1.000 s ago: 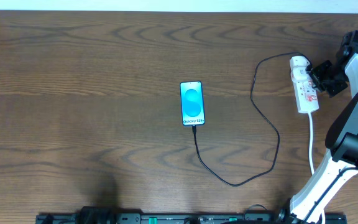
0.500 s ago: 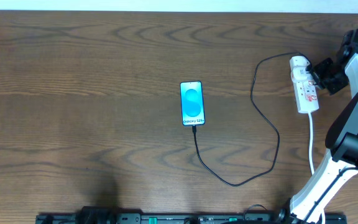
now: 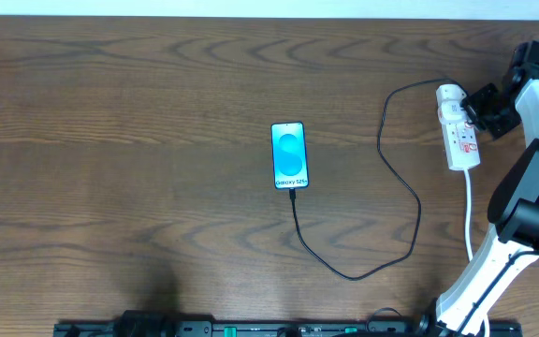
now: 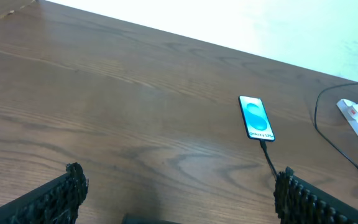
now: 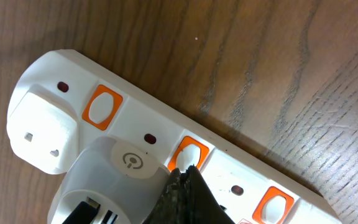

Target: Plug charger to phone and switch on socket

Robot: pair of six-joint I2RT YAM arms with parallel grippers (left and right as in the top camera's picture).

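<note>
Phone (image 3: 288,155), dark wood table (image 3: 110,140), white backdrop (image 4: 241,25)

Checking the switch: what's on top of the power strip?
A square plug and a rounded plug sit on the socket; the shut right pincer overlaps an orange switch. Outlets beneath are hidden.

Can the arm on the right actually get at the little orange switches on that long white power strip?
Probably yes. The right gripper, fingers shut, hangs right at the narrow white power strip, its tip over an orange switch beside the rounded white plug head. Nothing lies between them.
</note>
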